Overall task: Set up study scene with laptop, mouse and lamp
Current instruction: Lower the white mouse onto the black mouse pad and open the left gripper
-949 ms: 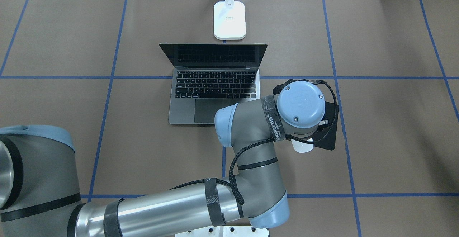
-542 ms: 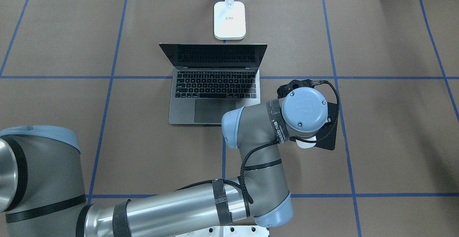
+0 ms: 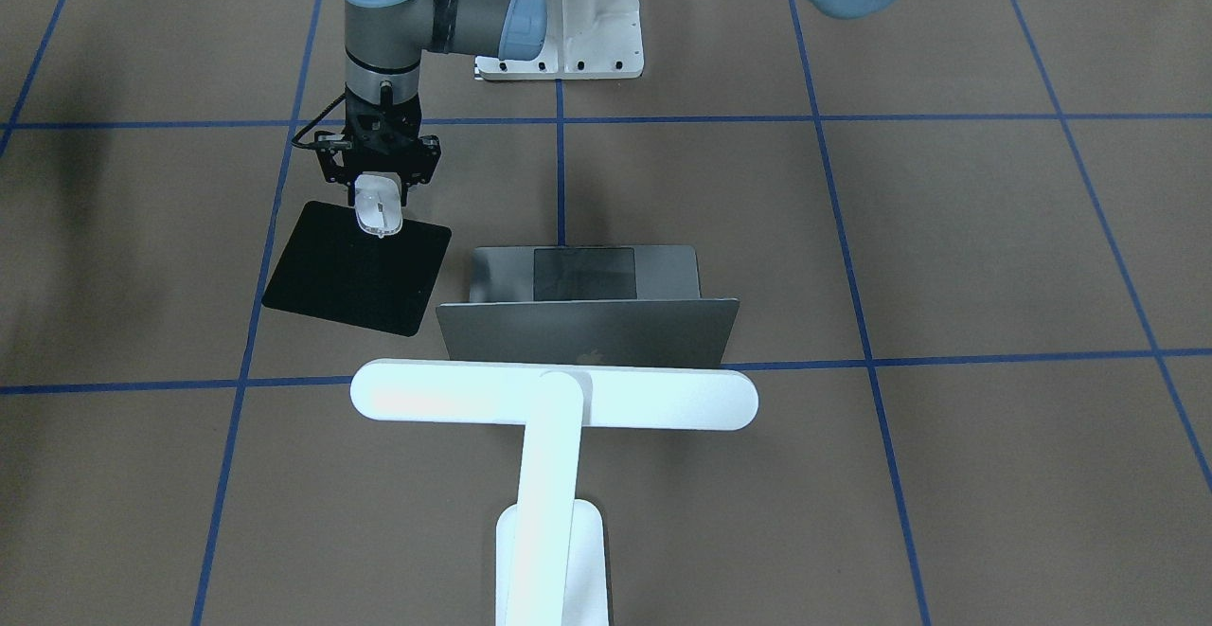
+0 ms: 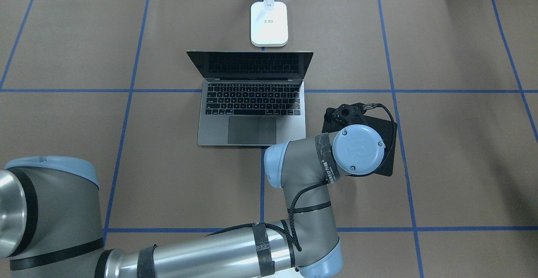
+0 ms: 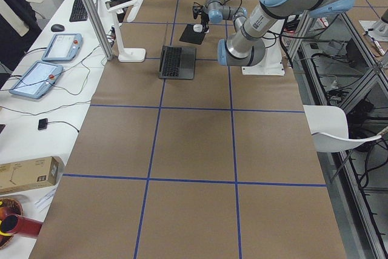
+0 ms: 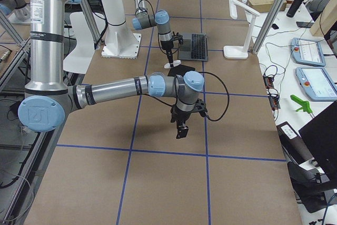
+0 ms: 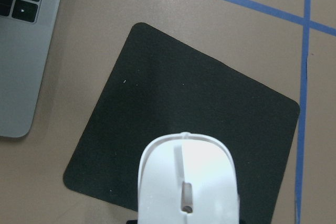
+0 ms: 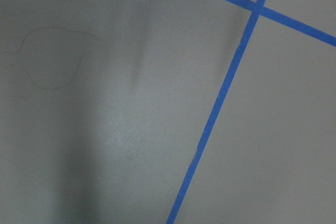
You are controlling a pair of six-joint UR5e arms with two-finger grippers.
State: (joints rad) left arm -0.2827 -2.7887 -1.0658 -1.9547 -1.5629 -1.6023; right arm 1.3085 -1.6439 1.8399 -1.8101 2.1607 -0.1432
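Left arm (image 3: 383, 29) shifted, mouse (image 3: 378, 207) lengthwise away from robot

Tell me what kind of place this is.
Most likely a robotics lab: a paper-covered table gridded with blue tape, teach pendants on a side bench, and the left gripper holding a mouse.

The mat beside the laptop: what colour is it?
The mat is plain black, clearest in the left wrist-mounted view.
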